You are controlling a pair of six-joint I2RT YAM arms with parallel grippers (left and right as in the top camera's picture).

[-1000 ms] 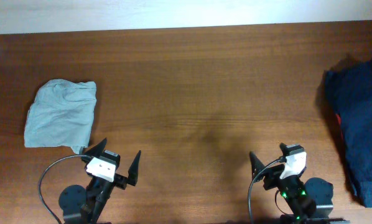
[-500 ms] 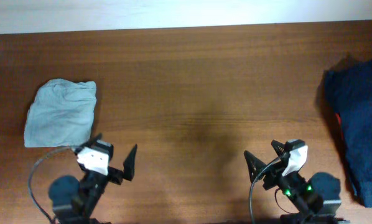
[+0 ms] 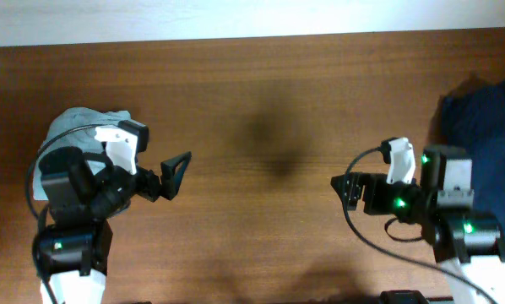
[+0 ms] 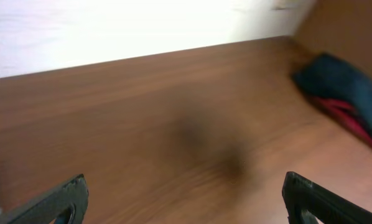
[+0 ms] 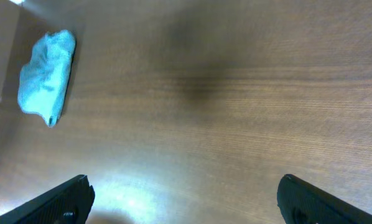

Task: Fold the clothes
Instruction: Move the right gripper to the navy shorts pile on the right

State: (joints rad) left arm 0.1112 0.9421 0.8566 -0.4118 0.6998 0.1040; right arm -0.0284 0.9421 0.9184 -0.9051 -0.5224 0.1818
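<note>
A brown wooden table point(image 3: 261, 76) is seen from above, and the clothes are found at its two ends. At the left end a pale grey-green garment point(image 3: 77, 121) is laid folded in a flat, rough square. Much of it is covered in the overhead view by the left arm point(image 3: 75, 181), which is held above it. In the right wrist view the same pale grey-green garment point(image 5: 46, 78) is seen whole, far off on the bare wood. At the right end a dark navy-blue garment point(image 3: 482, 118) is bunched against the table's edge, and its near part is hidden by the right arm point(image 3: 447, 203). In the left wrist view the dark navy-blue garment point(image 4: 335, 78) is seen blurred. A red garment point(image 4: 346, 114) is shown there as a strip along its near side, touching it.

The left claw point(image 3: 173, 169) is pointed to the right, towards the middle of the table. It is spread wide with nothing held, and only bare wood is seen between its black fingertips point(image 4: 71, 196) in its own wrist view. The right claw point(image 3: 347, 187) is pointed to the left, facing the other, and is likewise spread wide and empty. The two claws are set well apart, and no garment is touched by either. A soft dark shadow point(image 3: 269, 139) is cast on the wood between them
</note>
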